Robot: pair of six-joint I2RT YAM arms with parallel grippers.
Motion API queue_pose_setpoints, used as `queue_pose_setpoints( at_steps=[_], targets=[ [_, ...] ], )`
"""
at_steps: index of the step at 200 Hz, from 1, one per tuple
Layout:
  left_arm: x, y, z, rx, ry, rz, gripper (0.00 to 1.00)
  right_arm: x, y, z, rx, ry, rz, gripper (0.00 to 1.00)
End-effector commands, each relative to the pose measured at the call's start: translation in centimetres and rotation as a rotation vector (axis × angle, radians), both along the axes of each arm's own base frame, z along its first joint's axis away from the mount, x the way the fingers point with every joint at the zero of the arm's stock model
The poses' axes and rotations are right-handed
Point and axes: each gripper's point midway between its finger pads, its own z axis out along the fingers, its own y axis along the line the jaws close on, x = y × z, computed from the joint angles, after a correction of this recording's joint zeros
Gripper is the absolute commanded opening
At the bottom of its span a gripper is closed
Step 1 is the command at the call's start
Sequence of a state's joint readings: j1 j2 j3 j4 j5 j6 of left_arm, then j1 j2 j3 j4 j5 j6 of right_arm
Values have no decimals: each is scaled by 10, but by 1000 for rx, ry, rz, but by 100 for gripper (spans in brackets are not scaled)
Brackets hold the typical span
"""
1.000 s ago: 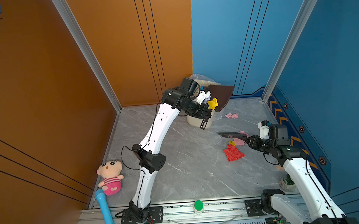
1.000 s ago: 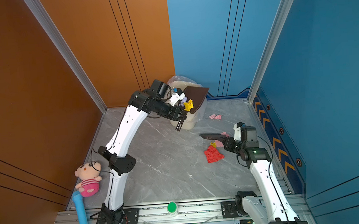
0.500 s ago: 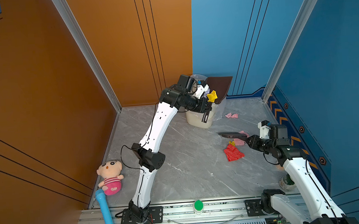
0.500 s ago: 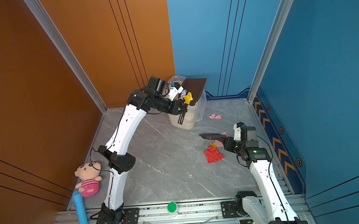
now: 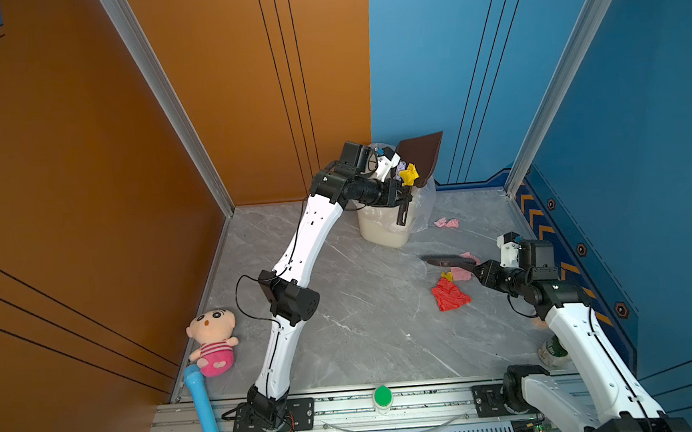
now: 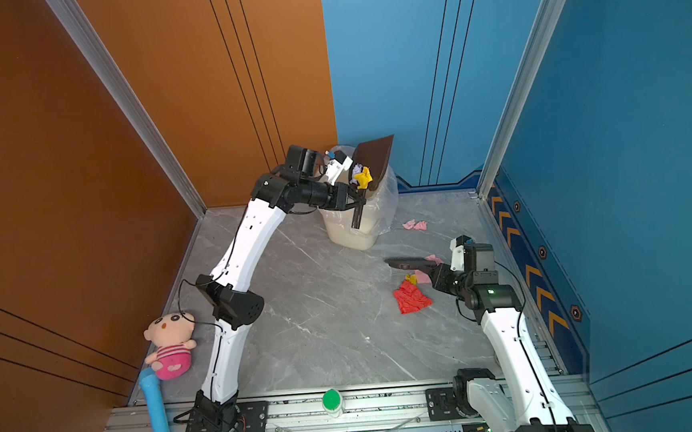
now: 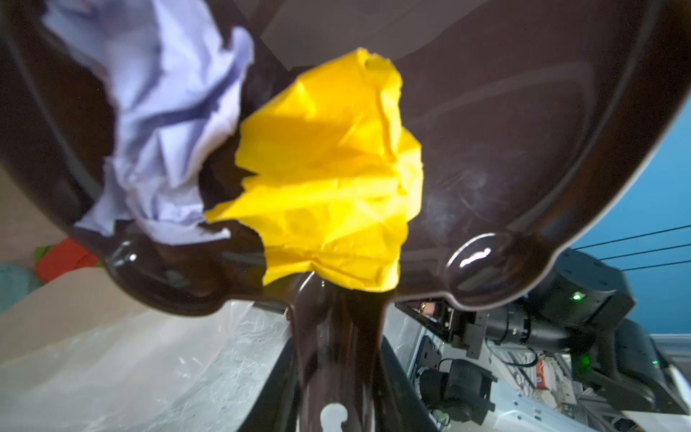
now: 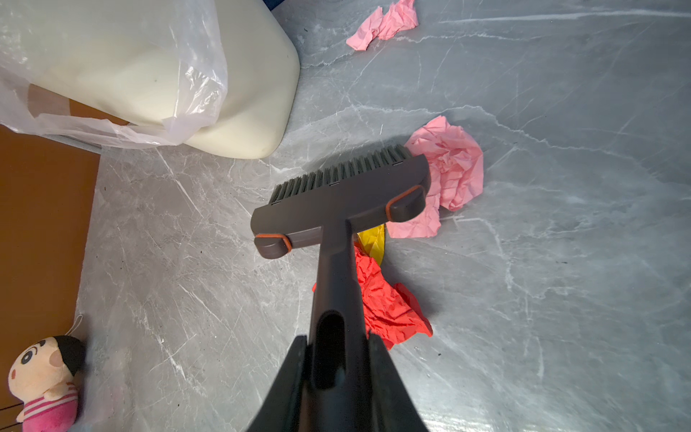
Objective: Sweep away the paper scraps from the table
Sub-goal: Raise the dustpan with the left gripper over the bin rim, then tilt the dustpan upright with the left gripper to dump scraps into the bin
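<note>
Paper scraps (image 7: 329, 168) in dustpan (image 7: 523, 112), left tool (image 5: 402, 198) clamping handle; right tool (image 8: 340, 374) clamps brush (image 8: 336, 202).

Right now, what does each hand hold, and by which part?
Left hand holds the brown dustpan by its handle; right hand holds the grey brush by its handle's end.

The middle of the table (image 5: 368, 319) lies open between the arms, while the bin (image 5: 382, 227) blocks the far side, scraps (image 5: 450, 295) and the brush (image 5: 443, 259) crowd the right, and the doll (image 5: 211, 343) and blue tube (image 5: 203, 410) sit at the near left edge.
</note>
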State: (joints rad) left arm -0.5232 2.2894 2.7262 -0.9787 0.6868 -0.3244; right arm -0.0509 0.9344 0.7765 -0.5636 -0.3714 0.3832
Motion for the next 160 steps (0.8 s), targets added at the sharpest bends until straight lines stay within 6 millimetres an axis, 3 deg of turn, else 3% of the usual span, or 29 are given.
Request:
queue_pose_setpoints(
  at_steps=[1, 69, 160],
  targets=[
    [8, -10, 12, -105, 8, -40, 0, 7, 0, 8, 15, -41, 2, 0],
    [20, -21, 15, -226, 75, -72, 0, 8, 0, 8, 19, -40, -2, 0],
    [25, -28, 41, -396, 145, -119, 0, 8, -1, 9, 15, -45, -5, 0]
  ],
)
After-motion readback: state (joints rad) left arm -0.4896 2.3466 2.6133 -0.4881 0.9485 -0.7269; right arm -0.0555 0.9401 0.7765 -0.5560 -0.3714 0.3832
